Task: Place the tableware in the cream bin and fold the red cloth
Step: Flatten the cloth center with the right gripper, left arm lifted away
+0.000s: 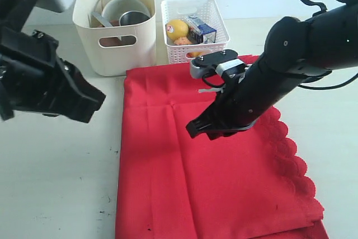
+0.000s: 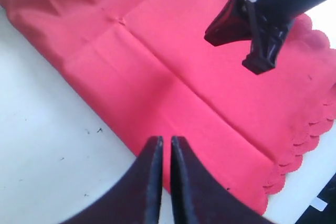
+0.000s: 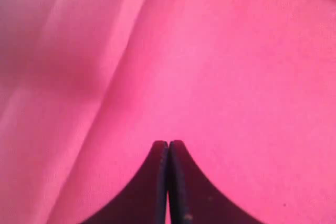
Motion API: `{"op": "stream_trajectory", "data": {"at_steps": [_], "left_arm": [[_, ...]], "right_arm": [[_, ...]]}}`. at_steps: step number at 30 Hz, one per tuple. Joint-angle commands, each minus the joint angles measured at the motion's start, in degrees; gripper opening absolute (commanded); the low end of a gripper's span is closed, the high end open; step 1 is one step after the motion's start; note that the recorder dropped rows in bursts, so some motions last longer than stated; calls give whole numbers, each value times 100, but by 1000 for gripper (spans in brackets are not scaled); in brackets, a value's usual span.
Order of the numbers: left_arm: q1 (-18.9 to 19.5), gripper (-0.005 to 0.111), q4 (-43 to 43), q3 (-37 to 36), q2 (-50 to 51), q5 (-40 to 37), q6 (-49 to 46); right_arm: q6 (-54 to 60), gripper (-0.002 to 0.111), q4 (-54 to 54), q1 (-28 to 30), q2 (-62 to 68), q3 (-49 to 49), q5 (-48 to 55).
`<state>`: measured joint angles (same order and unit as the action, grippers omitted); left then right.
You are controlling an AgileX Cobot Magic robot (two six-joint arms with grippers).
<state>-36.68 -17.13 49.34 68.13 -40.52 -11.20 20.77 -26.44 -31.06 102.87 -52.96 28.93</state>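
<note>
Red fabric is filling the middle of the exterior view: the red cloth (image 1: pixel 224 188) is lying flat on the pale bench (image 1: pixel 56 188), with its scalloped edge running down the side away from the left fingers (image 1: pixel 89 102). Those fingers are hovering above bare bench, just beside the cloth's straight edge. The right fingers (image 1: pixel 197 127) are hanging low over the cloth's middle, pinched together and carrying nothing. Beyond both pairs of fingers, the cream bin (image 1: pixel 112 54) is standing just beside a corner of the cloth, holding a pale bowl (image 1: pixel 120 6) and a steel cup (image 1: pixel 134 18). Next to it, a white lattice basket (image 1: pixel 180 51) is holding a lemon (image 1: pixel 177 28) and a milk carton (image 1: pixel 204 32).

Seen from the left wrist, the left fingers (image 2: pixel 149 182) are standing almost together with only a thin slit between them, gripping nothing. Their tips are sitting over the cloth's (image 2: pixel 173 82) straight edge, where fabric meets bench, and the right arm's black fingers are hanging over the cloth ahead of them.

Seen from the right wrist, the right fingers (image 3: pixel 157 182) are pressing tip to tip, empty. Softly creased cloth (image 3: pixel 220 66) is filling everything beneath them.
</note>
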Motion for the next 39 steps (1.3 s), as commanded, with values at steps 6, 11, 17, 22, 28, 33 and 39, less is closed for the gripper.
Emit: {"op": "stream_trajectory", "data": {"at_steps": [6, 11, 17, 22, 28, 33, 39], "left_arm": [[7, 8, 742, -288, -1228, -423, 609], [7, 8, 773, -288, -1809, -577, 609], [7, 8, 1336, -375, -2436, -559, 852], [7, 8, 2622, -694, -2835, -439, 2066], [7, 8, 3819, -1158, -3223, -171, 3300], [7, 8, 3819, -1325, -3449, 20, 3300], [7, 8, 3901, -1387, -3554, 134, 3300]], "right_arm": [[43, 0, -12, -24, 351, -375, 198], [54, 0, 35, -24, 563, -594, 416], [61, 0, 48, -24, 651, -629, 340], [61, 0, 73, -24, 651, -644, 187], [27, 0, 212, -194, 651, -892, 256], [-98, 0, 479, -482, 729, -1108, 256], [-803, 0, 1218, -521, 918, -1214, 230]]}}
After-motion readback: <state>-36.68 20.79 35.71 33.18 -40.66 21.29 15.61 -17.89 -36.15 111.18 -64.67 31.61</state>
